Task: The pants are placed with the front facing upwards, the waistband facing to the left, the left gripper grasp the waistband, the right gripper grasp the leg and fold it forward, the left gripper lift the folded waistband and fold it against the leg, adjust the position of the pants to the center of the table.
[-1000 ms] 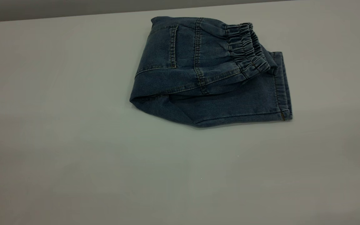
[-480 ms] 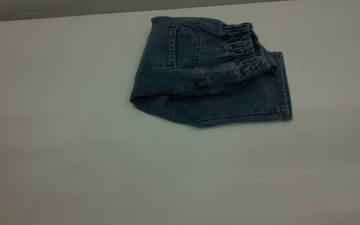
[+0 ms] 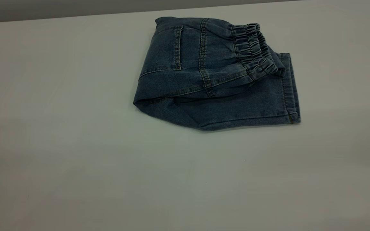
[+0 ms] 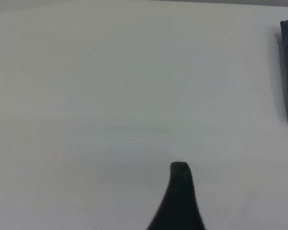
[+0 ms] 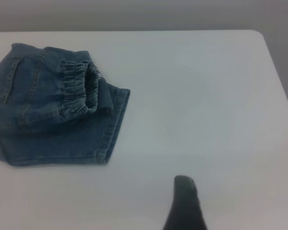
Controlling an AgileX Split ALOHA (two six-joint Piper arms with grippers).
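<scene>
1. The pants (image 3: 215, 77) lie folded in a compact bundle in the upper middle of the exterior frame, close to the far edge of the table (image 3: 75, 160). The back patch pocket faces up.

2. The waistband (image 3: 254, 48) sits on top, doubled over onto the leg layer, toward the upper right of the bundle. Both folds look done; by my judgement only the shift toward the table's center remains.

3. Handling, as a judgement: the denim is soft and limp but fairly thick. The stacked layers may slide apart if dragged by one layer. A hold pinching all layers at the folded left edge or the hem at lower right seems safest.

4. The exterior view shows neither arm. In its own wrist view, the left gripper (image 4: 180, 199) shows one dark fingertip over bare table, holding nothing, with the pants only a blue sliver at the right edge. How far it is open cannot be told.

5. The right gripper (image 5: 185, 203) likewise shows one fingertip and is empty. Its opening cannot be told. Its view shows most of the bundle at the left of the frame.
</scene>
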